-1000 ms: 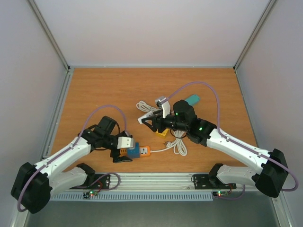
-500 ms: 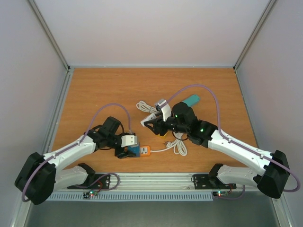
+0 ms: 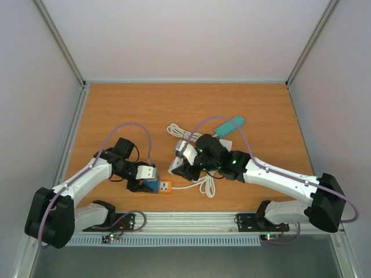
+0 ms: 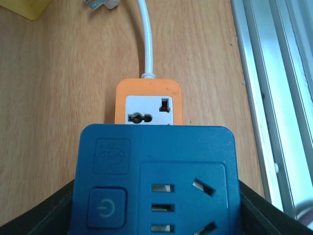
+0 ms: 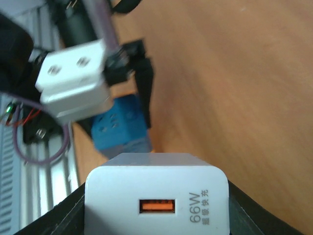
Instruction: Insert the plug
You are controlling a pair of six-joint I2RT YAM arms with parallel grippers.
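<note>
You're at the line-up step. Your left gripper (image 3: 145,186) clamps the blue socket block (image 4: 155,182) near the table's 6 o'clock edge, and your right gripper (image 3: 180,169) grips the white charger (image 5: 156,195) at the block's 2 o'clock. Next, I judge, carry the charger toward 8 o'clock and square its prongs over the slots.

Near the front edge of the table (image 3: 116,110), the socket block (image 4: 156,161) sits between the fingers of the left gripper (image 4: 155,215), an extension socket (image 4: 148,105) at its right end. A cord (image 4: 146,39) runs right from that socket to a coil (image 3: 207,186) on the near side of the right arm. The charger (image 5: 146,176), clamped in the right gripper (image 5: 156,205), is just behind and right of the socket. A flat device (image 3: 230,124) lies farther back.
</note>
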